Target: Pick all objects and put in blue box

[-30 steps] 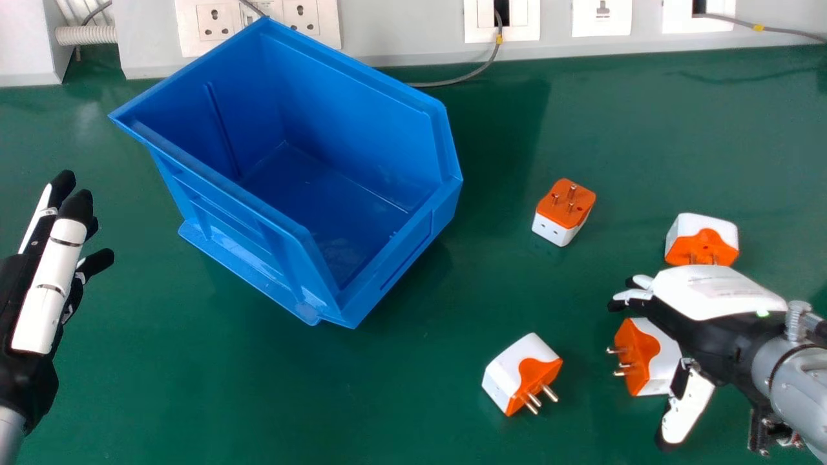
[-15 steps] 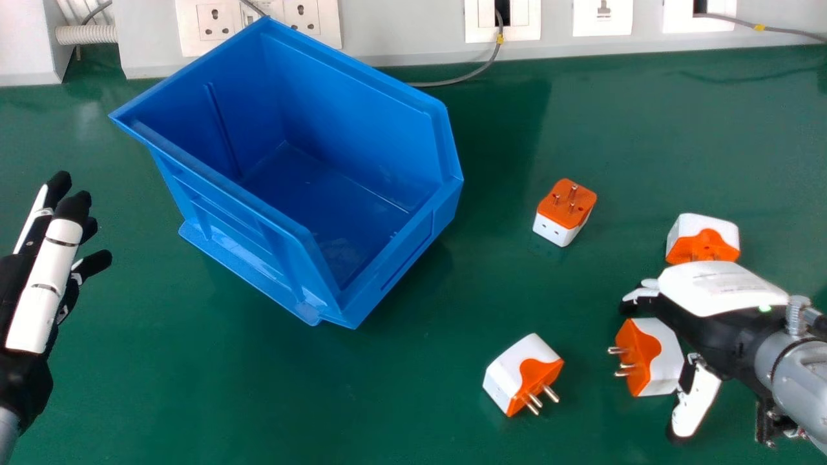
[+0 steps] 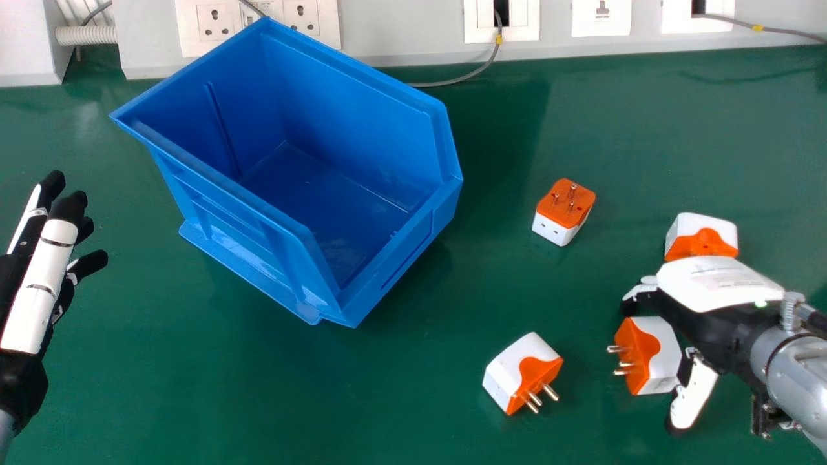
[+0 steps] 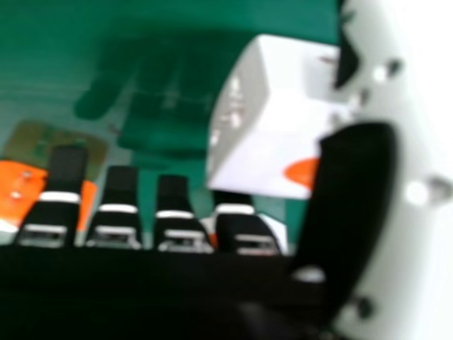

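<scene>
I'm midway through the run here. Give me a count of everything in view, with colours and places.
blue box: 1, blue, on the table, left of the adapters
plug adapters: 4, white and orange; one right of the box, one nearer the robot, two at the right hand
table: 1, green, under everything
wall plates: 4, white, behind the table
cables: at least 2, grey, by the plates
robot hands: 2, black and white; left hand left of the box, right hand over an adapter

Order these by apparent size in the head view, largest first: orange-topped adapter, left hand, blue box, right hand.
1. Blue box
2. Left hand and right hand: too alike to rank
3. Orange-topped adapter
</scene>
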